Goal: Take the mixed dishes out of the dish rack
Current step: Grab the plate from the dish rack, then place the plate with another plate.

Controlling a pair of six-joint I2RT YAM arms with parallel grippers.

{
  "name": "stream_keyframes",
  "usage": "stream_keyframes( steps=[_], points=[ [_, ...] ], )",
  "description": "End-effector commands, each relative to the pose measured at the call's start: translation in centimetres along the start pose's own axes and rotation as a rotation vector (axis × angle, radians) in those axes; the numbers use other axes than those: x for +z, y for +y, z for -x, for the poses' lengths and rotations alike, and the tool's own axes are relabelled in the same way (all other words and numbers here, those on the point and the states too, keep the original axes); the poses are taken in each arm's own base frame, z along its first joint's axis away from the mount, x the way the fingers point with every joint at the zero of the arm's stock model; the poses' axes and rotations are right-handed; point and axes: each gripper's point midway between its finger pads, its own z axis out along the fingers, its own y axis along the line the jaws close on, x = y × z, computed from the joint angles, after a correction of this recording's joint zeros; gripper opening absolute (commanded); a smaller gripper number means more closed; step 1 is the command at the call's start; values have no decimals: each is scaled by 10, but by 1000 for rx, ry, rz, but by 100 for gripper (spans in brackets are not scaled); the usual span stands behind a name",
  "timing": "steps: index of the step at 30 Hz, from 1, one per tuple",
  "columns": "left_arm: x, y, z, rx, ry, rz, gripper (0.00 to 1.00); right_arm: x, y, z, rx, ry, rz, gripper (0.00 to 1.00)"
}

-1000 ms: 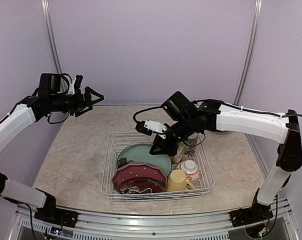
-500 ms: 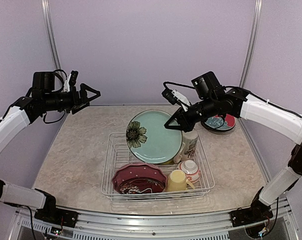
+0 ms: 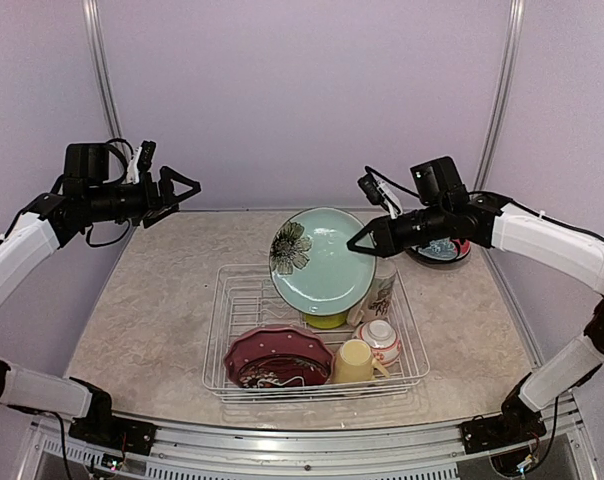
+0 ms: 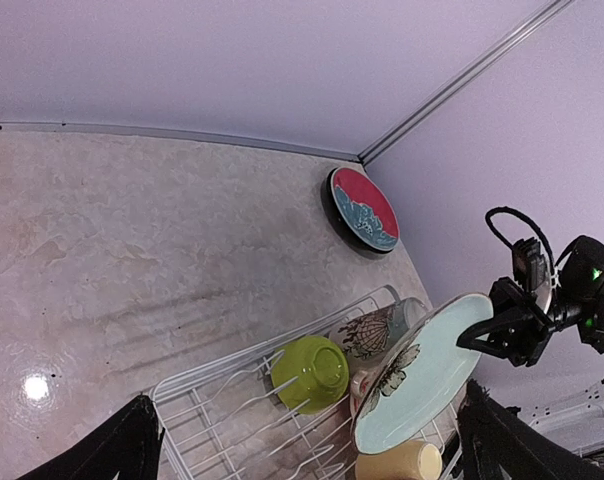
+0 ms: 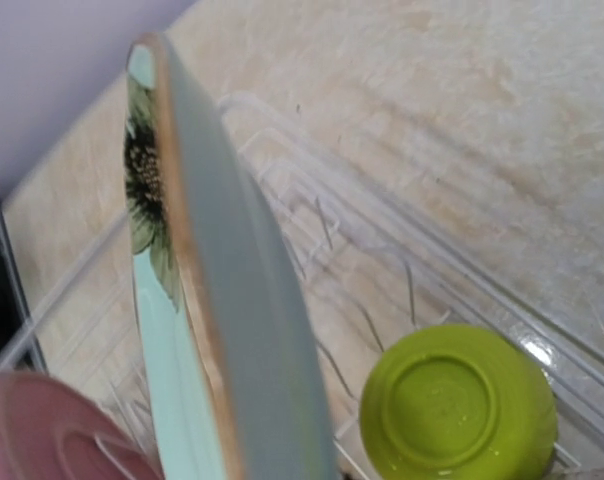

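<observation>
Teal-green plate [image 3: 322, 255] is held aloft, tilted on edge, flower face toward the left arm, clear of the dish rack [image 3: 214, 345] and above its far half. It is pinched at its right rim by the right hand [image 3: 360, 243]. The left hand [image 3: 187, 187] is kept high over the table [image 3: 152, 300], far left, fingers spread, nothing carried.

Done, as judged: one black-rimmed red/teal plate [image 4: 362, 208] is already set out on the table at the far right, well apart from the rack. The teal-green plate is out of the wires but not yet set down.

Left in the rack:
- lime-green bowl [image 5: 457, 410], upturned, far side
- cream printed mug [image 3: 382, 290], just beside it
- small white-and-red bowl [image 3: 382, 340]
- pale yellow mug [image 3: 357, 362], near right corner
- dark red dotted plate [image 3: 277, 357], lying low at the near side; whether another plate lies beneath cannot be told.

Task is judged early: roughly two pieces dealt with, five or more remaining.
</observation>
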Motion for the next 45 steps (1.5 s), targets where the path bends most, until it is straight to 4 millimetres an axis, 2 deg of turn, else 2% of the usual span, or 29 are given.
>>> stream_keyframes(
  steps=[1,5,9,18,24,29,35,36,37,40,45],
  points=[
    [-7,-10,8,34,-24,-9,99,-35,10,51,106,-227,108,0],
    [-5,-8,7,30,-20,-7,99,-41,-3,52,218,-273,151,0],
    [-4,-7,7,28,-17,-5,99,-50,-6,62,283,-331,200,0],
    [-5,-8,7,32,-20,-5,99,-81,-28,89,367,-449,221,0],
    [-6,-9,8,33,-23,-7,99,-110,-54,106,419,-543,250,0],
    [-5,-9,7,29,-17,-12,99,-141,-94,117,473,-644,215,0],
    [-1,-4,5,18,-6,-5,99,-169,-159,115,605,-765,179,0],
    [1,-4,5,17,-3,-4,99,-167,-170,113,636,-767,171,0],
    [1,-3,5,15,-1,-3,99,-173,-189,108,678,-791,141,0],
    [4,0,4,10,7,3,99,-181,-227,89,780,-856,66,0],
    [8,3,2,-5,22,-3,99,-188,-274,58,883,-927,11,0]
  ],
)
